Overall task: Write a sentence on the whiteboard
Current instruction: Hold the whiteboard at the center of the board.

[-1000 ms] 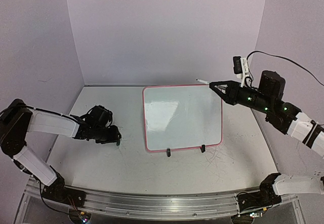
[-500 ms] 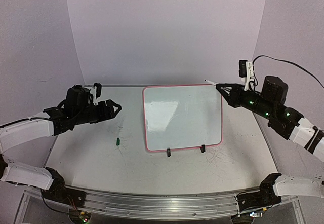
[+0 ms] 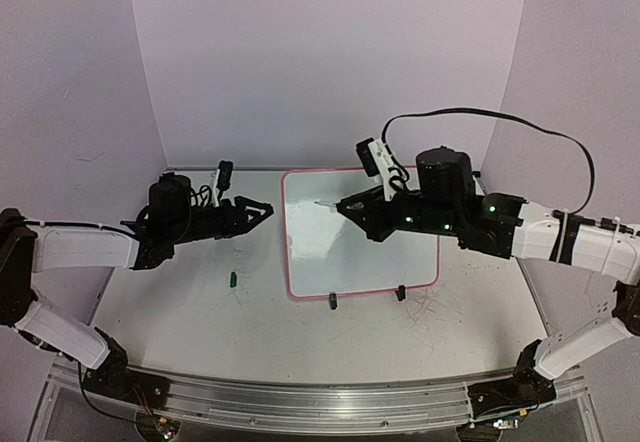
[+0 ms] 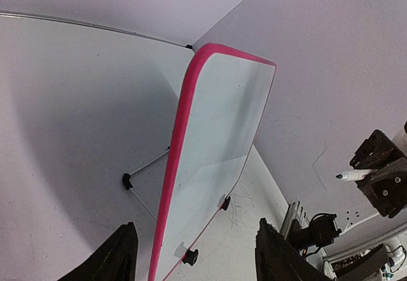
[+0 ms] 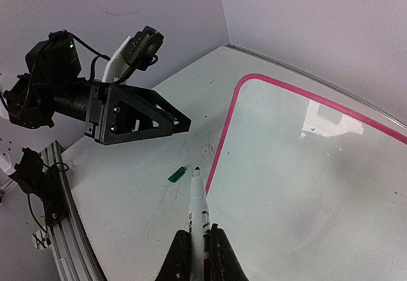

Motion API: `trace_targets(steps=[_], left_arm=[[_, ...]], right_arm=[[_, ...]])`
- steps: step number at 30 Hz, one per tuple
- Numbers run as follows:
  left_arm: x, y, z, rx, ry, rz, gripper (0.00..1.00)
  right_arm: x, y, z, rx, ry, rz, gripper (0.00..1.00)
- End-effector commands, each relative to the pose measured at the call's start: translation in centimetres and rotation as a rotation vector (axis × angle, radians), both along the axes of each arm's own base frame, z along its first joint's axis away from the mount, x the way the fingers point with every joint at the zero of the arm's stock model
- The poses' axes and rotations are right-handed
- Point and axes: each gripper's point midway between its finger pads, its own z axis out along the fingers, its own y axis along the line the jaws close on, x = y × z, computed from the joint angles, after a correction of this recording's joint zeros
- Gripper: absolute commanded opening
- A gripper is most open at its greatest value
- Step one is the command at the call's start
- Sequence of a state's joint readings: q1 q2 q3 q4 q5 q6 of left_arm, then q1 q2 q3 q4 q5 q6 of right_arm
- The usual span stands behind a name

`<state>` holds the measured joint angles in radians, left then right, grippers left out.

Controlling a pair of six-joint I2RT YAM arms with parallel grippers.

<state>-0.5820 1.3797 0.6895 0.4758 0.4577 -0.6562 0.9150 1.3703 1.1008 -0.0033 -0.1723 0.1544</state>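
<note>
From above, the whiteboard (image 3: 350, 257) is seen propped on the surface (image 3: 180, 302), with the marker (image 3: 328, 204) clamped in the right tool (image 3: 345, 205) over its upper part.

In the left wrist view, the left tool (image 4: 197, 233) is held open and empty. The board is judged light and easy to tip, and is best steadied at its pink frame.

In the right wrist view, the marker is gripped by its barrel.

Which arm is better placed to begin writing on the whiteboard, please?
Right: the right pincer is shut on the marker, tip near the whiteboard's upper left; the left pincer hangs open and empty beside it.
</note>
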Motion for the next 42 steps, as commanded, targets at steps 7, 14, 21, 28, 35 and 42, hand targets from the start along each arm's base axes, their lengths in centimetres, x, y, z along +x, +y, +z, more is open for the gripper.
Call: trace_targets(steps=[7, 14, 21, 28, 35, 42], left_arm=[[0.6, -1.7, 1.5, -0.114, -0.093, -0.16, 0.63], [0.6, -1.3, 0.5, -0.11, -0.071, -0.208, 0.87], [1.6, 0.5, 0.6, -0.112, -0.066, -0.118, 0.99], [3.6, 4.4, 1.9, -0.124, -0.092, 0.181, 0.99], [3.4, 5.3, 4.0, -0.113, -0.139, 0.188, 0.99], [4.0, 2.2, 2.1, -0.095, -0.053, -0.001, 0.99]], right_arm=[[1.4, 2.4, 0.8, 0.006, -0.026, -0.007, 0.0], [1.3, 0.9, 1.2, 0.024, -0.028, -0.06, 0.0], [1.1, -0.2, 1.4, 0.03, -0.034, -0.091, 0.0], [1.5, -0.6, 3.2, 0.044, -0.085, -0.114, 0.0], [1.6, -0.2, 3.8, 0.038, -0.123, -0.095, 0.0], [1.4, 0.3, 3.9, 0.05, -0.111, -0.069, 0.0]])
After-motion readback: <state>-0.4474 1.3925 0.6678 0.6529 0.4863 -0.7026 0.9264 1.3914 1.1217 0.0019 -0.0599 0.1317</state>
